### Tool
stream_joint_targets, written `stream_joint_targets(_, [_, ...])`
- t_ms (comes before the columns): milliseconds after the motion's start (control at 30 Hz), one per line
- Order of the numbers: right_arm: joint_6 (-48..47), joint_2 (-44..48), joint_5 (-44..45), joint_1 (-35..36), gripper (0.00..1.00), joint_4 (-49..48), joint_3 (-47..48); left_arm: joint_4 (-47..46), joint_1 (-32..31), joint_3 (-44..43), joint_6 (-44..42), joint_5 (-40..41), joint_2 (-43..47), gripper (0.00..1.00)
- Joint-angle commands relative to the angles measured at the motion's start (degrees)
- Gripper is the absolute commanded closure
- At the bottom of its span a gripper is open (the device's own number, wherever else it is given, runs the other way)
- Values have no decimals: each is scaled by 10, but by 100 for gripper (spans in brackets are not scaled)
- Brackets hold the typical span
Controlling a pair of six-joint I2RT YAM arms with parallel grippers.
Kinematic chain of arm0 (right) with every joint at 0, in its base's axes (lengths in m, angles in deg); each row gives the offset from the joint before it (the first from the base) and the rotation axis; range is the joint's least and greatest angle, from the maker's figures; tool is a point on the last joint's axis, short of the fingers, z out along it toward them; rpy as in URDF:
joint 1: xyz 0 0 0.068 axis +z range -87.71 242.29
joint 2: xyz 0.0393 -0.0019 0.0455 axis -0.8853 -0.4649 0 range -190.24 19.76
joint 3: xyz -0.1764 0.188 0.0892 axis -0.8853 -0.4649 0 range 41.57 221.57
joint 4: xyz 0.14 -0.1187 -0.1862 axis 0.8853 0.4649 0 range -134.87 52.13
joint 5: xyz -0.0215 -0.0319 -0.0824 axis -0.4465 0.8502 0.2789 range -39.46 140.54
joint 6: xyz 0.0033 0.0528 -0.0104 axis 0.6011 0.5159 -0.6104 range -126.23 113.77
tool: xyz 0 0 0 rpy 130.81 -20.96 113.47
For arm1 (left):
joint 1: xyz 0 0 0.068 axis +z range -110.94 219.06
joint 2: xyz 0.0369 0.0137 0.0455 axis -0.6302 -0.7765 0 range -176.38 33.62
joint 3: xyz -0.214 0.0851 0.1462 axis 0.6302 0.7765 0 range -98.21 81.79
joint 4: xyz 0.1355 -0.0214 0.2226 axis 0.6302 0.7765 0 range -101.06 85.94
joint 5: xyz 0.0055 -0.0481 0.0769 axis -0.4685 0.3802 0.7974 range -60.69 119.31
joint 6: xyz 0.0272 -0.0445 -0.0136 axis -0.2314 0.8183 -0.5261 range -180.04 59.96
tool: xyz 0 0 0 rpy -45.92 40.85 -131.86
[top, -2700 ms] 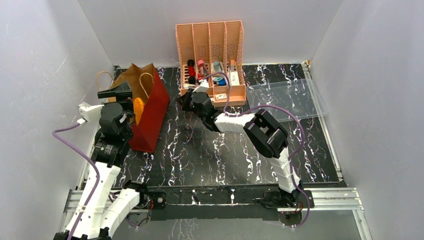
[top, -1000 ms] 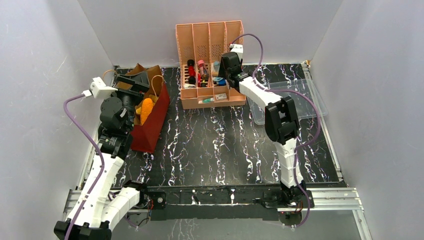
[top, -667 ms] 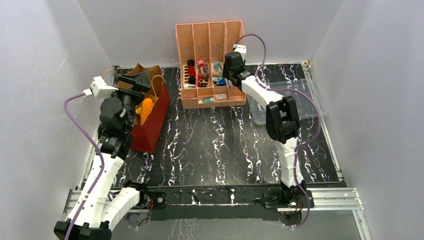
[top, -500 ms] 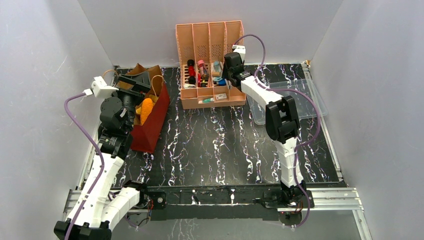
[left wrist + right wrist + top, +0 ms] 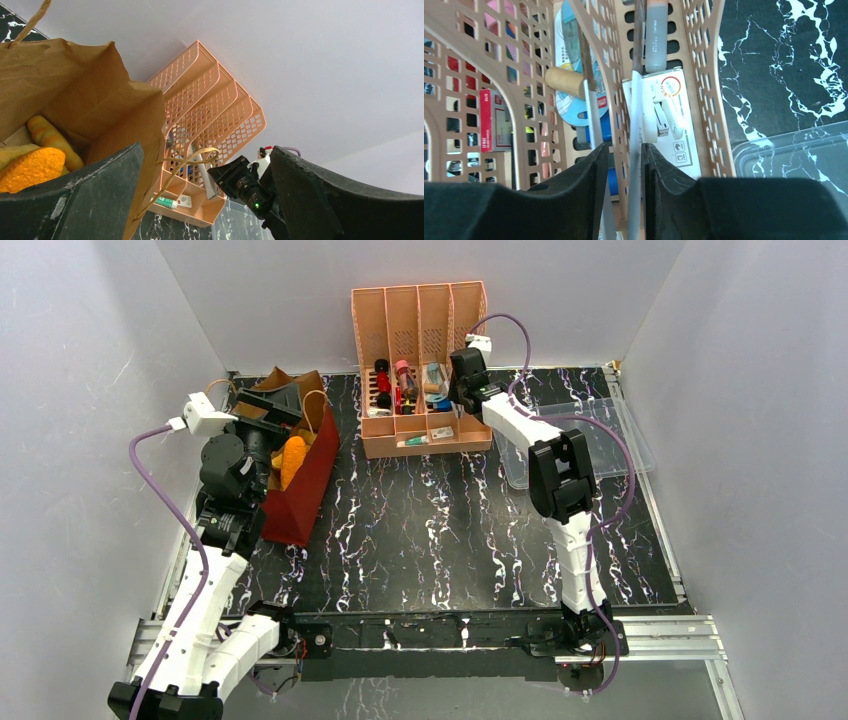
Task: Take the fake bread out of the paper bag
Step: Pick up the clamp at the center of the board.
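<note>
Since the first look, the right arm has swung from the organizer's front to its right end. At ten o'clock the left gripper (image 5: pixel 206 150) hangs spread wide at the mouth of the paper bag (image 5: pixel 305 480), with the fake bread (image 5: pixel 292 458) inside. At twelve, the right gripper (image 5: pixel 626 147) closes on long metal tongs at the pink organizer (image 5: pixel 420 315). A clear tray (image 5: pixel 600 440) lies at two.

A pink slotted organizer (image 5: pixel 418 312) stands at the back of a black marbled table (image 5: pixel 430 530), against a white wall (image 5: pixel 260 300). Its front compartments hold red-capped bottles (image 5: pixel 382 375), a wooden cylinder (image 5: pixel 564 80), a red box (image 5: pixel 488 120), a white printed box (image 5: pixel 669 120) and a grey-and-orange marker (image 5: pixel 656 35). A clear tray (image 5: pixel 600 435) lies just to its right.
</note>
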Motion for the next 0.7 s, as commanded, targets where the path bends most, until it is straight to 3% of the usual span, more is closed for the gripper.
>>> stream_joint_targets(0, [-3, -13, 3, -9, 73, 13, 20, -17, 1, 10, -7, -7, 6, 2])
stream_joint_targets(300, [-2, -15, -8, -14, 75, 16, 21, -19, 1, 13, -4, -10, 9, 2])
stream_joint_targets(667, [5, -11, -11, -18, 100, 25, 6, -15, 1, 16, 2, -9, 20, 2])
